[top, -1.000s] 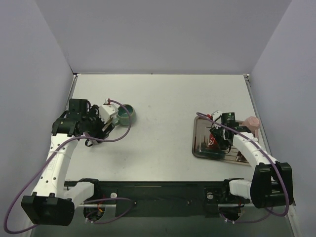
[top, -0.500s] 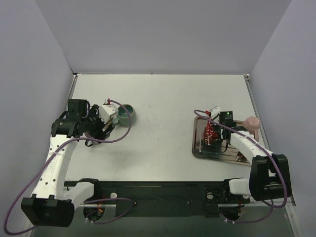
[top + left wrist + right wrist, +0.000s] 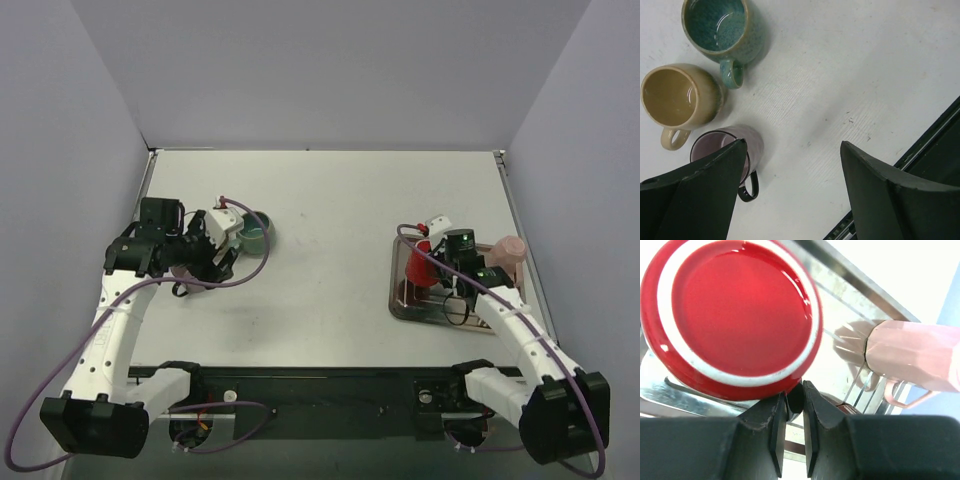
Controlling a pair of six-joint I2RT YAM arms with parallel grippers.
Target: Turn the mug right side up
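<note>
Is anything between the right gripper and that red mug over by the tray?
Nothing visible. The right gripper has its jaws closed at the red mug's edge, over the tray. The pink mug lies off to one side, not between them.

tray [image 3: 400,305] on the right half of the table [image 3: 330,200]; mug [image 3: 422,266] above the tray's left part, side mug [image 3: 510,250] at its rear right corner. left half: first mug [image 3: 715,25], middle mug [image 3: 672,97], last mug [image 3: 747,145], close together in an arc.

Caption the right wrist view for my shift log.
Right gripper clamped on the red mug, base facing the camera, above the metal tray, pink mug beyond.
</note>
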